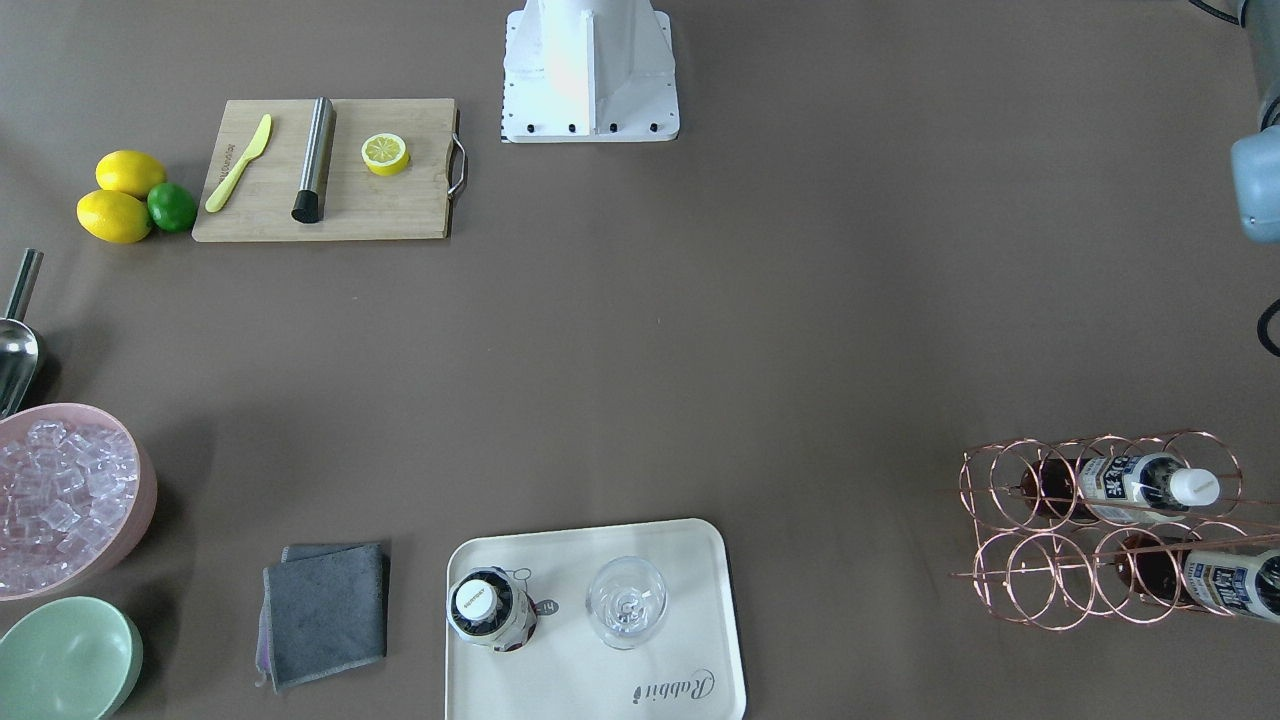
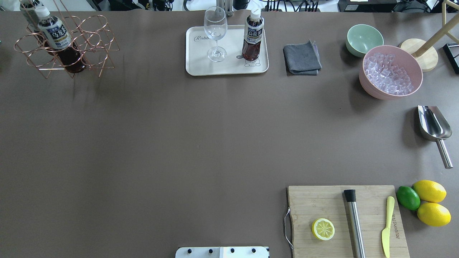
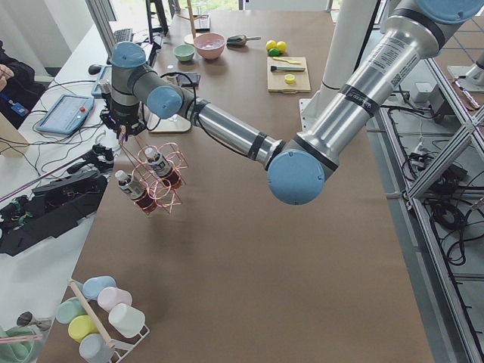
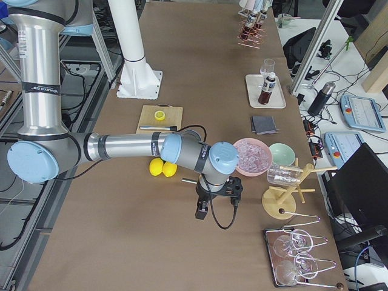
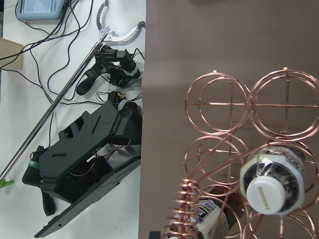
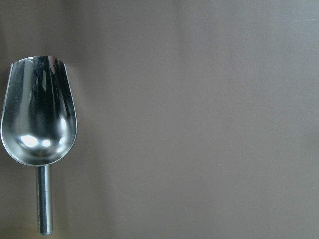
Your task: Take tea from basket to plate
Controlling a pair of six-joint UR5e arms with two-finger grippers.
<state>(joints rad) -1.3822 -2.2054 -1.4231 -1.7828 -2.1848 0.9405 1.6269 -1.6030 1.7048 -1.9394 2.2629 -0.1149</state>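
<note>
Our left arm [image 3: 227, 130] is the nearer: its jaws hold up the rose-gold wire basket [image 5: 219, 99], where a smooth plastic bottle of dark brown tea [image 5: 269, 181] stands white cap up, slightly tilted, just beneath. We cannot tell how open either arm's jaws are. The glossy cream-white rectangular plate [image 2: 200, 68] lies well apart.

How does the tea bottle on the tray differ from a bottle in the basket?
The tray bottle stands upright on the tray; the basket bottle looks tilted. The tray bottle stands free beside a glass; the basket bottle sits inside a wire ring of the basket, next to a second bottle. Both hold dark tea, with white caps and matching cream labels.
</note>
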